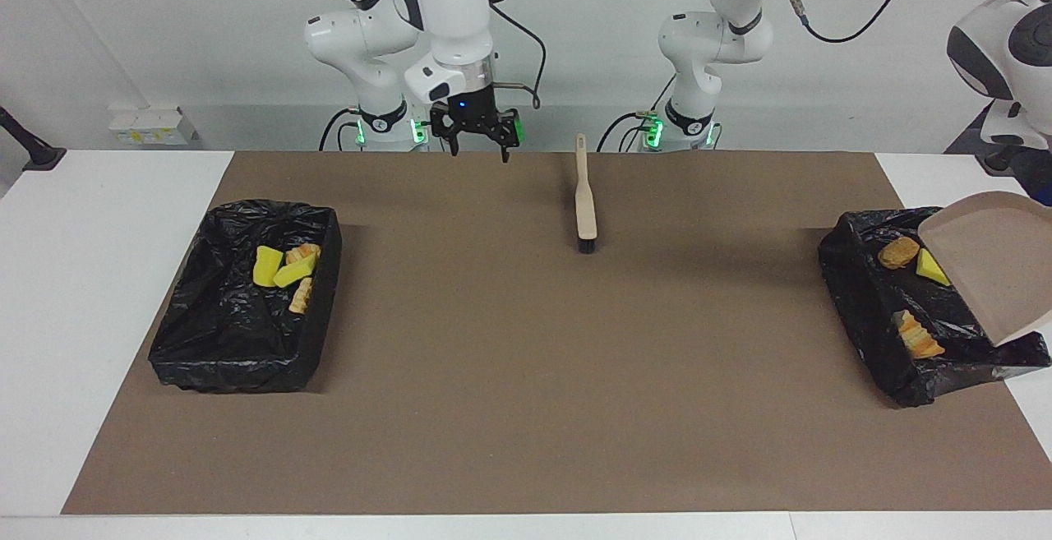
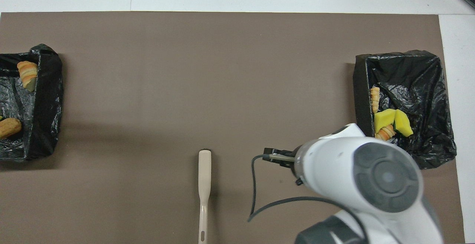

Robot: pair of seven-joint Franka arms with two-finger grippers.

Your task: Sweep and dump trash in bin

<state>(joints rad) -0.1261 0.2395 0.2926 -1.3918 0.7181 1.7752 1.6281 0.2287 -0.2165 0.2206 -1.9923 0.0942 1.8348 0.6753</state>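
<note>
The trash lies in two black-lined bins. In the bin [image 1: 863, 310] at the left arm's end are a bread chunk [image 1: 897, 252], a yellow sponge piece [image 1: 930, 267] and a striped chunk [image 1: 919, 334]. My left gripper [image 1: 1037, 186], at the frame edge, holds the tan dustpan [image 1: 994, 269] tilted over this bin. The bin [image 1: 230, 351] at the right arm's end holds two yellow sponge pieces [image 1: 267, 266] and tan chunks [image 1: 301, 297]. My right gripper [image 1: 479, 144] is open and empty, raised over the mat's edge by the robots. The brush [image 1: 585, 203] lies flat on the mat.
The brown mat [image 1: 526, 408] covers most of the white table. In the overhead view the right arm's wrist [image 2: 371, 177] hides part of the mat beside the bin [image 2: 426, 73]. The brush [image 2: 204, 173] lies with its handle toward the robots.
</note>
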